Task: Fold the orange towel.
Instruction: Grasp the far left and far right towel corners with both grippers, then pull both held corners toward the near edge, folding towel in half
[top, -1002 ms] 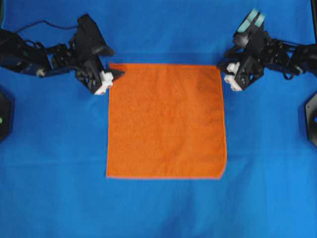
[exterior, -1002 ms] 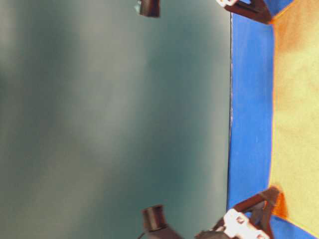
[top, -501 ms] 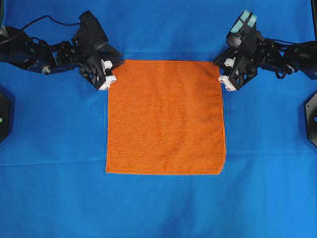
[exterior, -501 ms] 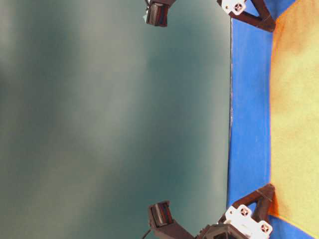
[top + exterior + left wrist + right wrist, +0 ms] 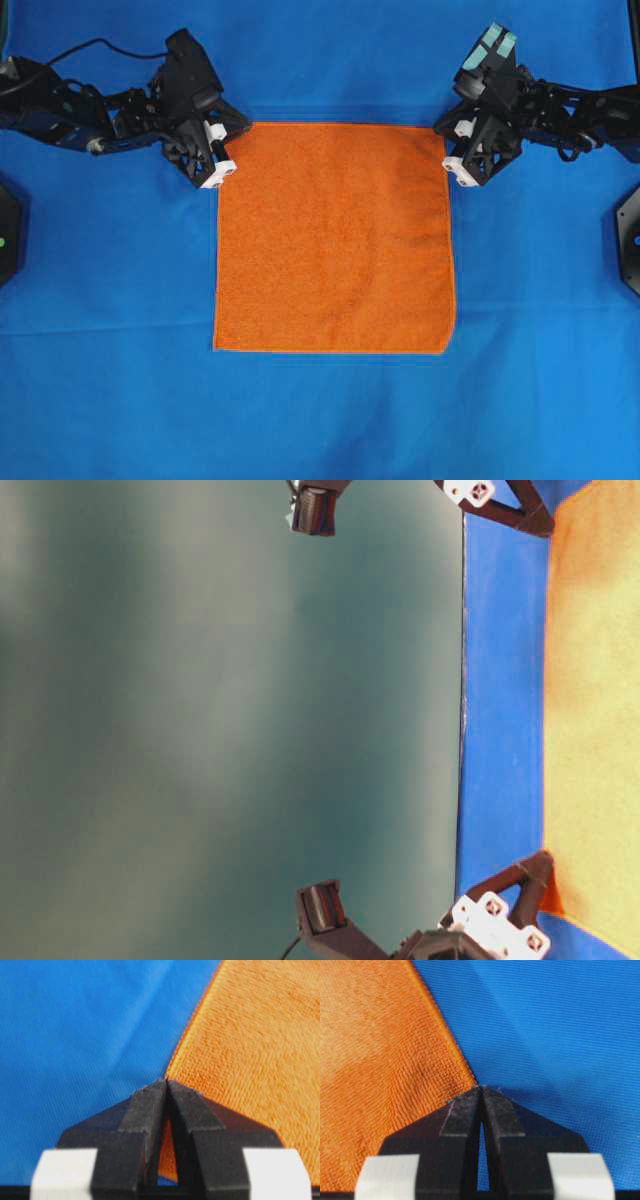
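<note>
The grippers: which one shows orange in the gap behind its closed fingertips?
The left gripper: the orange towel shows through its gap, while the gap of the right gripper shows only the blue cloth.

The towel [image 5: 335, 238] is lying flat on the table cover [image 5: 330, 420], with the left gripper [image 5: 232, 150] at its far-left corner and the right gripper [image 5: 447, 150] at its far-right corner.

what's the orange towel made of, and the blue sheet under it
The orange towel looks like microfibre or terry: a matte, fuzzy, nubby pile with a thin stitched hem along its edge. The blue sheet looks like a thin woven fabric, smooth and flat with a fine visible weave and soft creases. The exact fibre of either cannot be told from the pictures.
</note>
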Available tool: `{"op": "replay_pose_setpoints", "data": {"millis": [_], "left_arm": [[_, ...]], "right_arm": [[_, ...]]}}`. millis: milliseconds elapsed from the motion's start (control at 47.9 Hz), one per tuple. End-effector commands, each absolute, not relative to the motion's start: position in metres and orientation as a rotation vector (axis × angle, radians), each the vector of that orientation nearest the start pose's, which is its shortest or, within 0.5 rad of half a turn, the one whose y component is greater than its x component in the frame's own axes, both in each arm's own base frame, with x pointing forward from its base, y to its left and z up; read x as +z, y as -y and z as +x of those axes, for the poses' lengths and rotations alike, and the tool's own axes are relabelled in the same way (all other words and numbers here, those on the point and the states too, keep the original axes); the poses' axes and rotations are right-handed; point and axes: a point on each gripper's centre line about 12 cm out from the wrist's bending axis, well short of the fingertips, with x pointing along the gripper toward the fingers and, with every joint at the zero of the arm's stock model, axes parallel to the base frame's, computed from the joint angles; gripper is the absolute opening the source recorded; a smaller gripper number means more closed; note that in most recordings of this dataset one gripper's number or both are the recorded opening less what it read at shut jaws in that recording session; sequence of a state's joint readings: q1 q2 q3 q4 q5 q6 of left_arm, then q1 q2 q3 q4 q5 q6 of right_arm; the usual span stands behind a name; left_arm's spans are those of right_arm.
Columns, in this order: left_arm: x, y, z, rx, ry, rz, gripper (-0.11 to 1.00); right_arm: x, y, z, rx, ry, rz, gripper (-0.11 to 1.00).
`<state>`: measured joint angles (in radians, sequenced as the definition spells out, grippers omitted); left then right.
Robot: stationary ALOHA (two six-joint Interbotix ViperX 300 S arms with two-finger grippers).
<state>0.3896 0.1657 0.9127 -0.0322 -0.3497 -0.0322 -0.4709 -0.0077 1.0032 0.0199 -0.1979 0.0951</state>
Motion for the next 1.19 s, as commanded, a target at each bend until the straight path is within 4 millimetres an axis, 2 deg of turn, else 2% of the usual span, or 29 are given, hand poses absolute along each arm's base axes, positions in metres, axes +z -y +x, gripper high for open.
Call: {"op": "replay_pose_setpoints", "data": {"millis": [0,209,313,522,710,981,1169], "left_arm": [[0.092,-0.127,0.318,0.393,-0.676,-0.188,0.03],[0.135,-0.122,0.32,0.368,-0.644,-0.158,0.03],[0.147,-0.122,0.319,0.365,-0.619,-0.142,0.03],[0.146,-0.119,0.319,0.353,-0.63,-0.132,0.03],[0.146,-0.105,0.323,0.315,-0.641,-0.127,0.03],[0.139,-0.067,0.326,0.211,-0.702,-0.114,0.03],[0.134,-0.034,0.328,0.129,-0.73,-0.114,0.03]], "right_arm": [[0.108,0.138,0.272,-0.491,-0.708,0.277,0.0],[0.133,0.136,0.266,-0.492,-0.68,0.274,0.0],[0.145,0.135,0.264,-0.492,-0.654,0.268,0.0],[0.149,0.134,0.263,-0.491,-0.648,0.267,0.0],[0.148,0.126,0.263,-0.471,-0.666,0.273,0.0],[0.146,0.091,0.262,-0.388,-0.673,0.295,0.0],[0.143,0.05,0.265,-0.275,-0.695,0.315,0.0]]}}
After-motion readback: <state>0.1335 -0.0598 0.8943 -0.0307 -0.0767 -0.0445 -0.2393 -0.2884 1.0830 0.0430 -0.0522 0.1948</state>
